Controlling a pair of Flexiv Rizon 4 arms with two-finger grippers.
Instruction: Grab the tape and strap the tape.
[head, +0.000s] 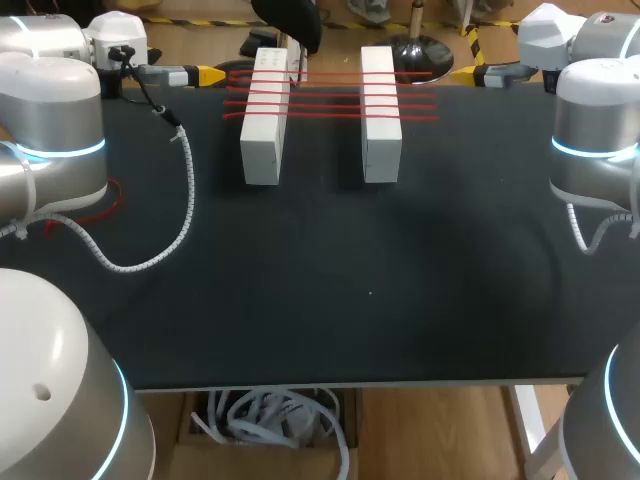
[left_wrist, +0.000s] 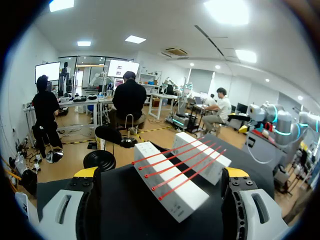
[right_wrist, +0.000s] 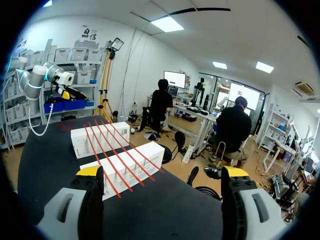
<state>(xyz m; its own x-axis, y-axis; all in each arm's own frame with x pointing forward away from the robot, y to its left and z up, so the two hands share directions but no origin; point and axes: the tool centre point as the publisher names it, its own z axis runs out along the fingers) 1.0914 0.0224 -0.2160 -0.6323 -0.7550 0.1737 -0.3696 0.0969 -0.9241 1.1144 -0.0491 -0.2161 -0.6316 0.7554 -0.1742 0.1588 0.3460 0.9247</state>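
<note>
Tape (head: 330, 95) spans two blocks (head: 264, 140) (white ones).

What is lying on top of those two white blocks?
Several thin red strips lie across both blocks, bridging the gap between them. Whatever is under the blocks is covered and cannot be seen.

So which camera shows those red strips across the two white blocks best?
The left wrist view: the red strips lie close ahead of its end effector, each one distinct. The head view shows them small and far off. The right wrist view is nearly as good, from the opposite side.
</note>
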